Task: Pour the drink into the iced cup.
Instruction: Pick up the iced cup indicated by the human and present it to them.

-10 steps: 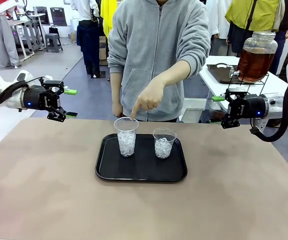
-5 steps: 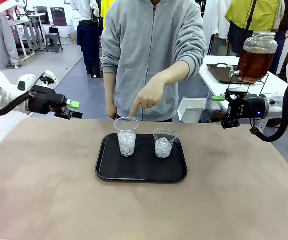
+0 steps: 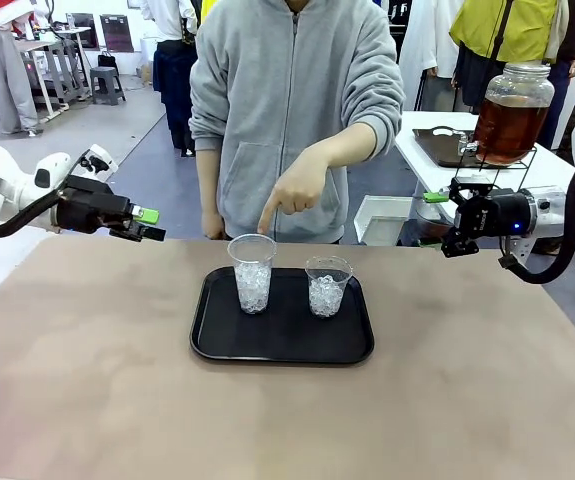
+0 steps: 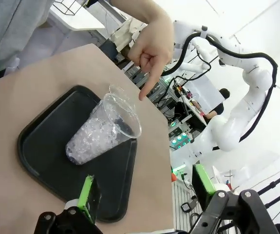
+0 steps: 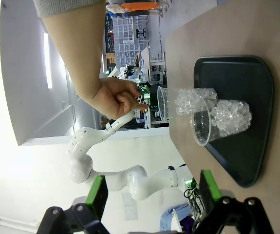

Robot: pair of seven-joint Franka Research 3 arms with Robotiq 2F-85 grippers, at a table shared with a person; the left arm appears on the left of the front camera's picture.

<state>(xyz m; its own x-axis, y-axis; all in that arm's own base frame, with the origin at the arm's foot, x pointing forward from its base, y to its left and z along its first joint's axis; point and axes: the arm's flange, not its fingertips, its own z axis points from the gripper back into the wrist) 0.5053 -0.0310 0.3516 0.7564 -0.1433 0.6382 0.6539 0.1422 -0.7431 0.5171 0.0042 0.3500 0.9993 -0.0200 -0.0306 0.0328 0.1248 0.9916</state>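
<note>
left gripper [image 3: 150,224] and right gripper [image 3: 442,222] gape wide, empty. the drink [image 3: 510,128] sits in a likely heavy jar [image 3: 516,82] beyond the right fingers; the pointed-at cup [image 3: 252,275], ahead of the left fingers, looks thin: hold mid-wall, gently

Ahead of the left claw [image 3: 147,224], bare brown tabletop [image 3: 87,380] lies open right up to the black rectangular tray [image 3: 212,340]. On it the taller clear plastic cup of ice [image 3: 253,275] comes first, and the person's pointing hand [image 3: 292,192] hangs just over its rim, blocking the top. The shorter clear iced cup [image 3: 327,286] crowds just beside it. The right claw [image 3: 439,222] has open tabletop toward that one.
</note>
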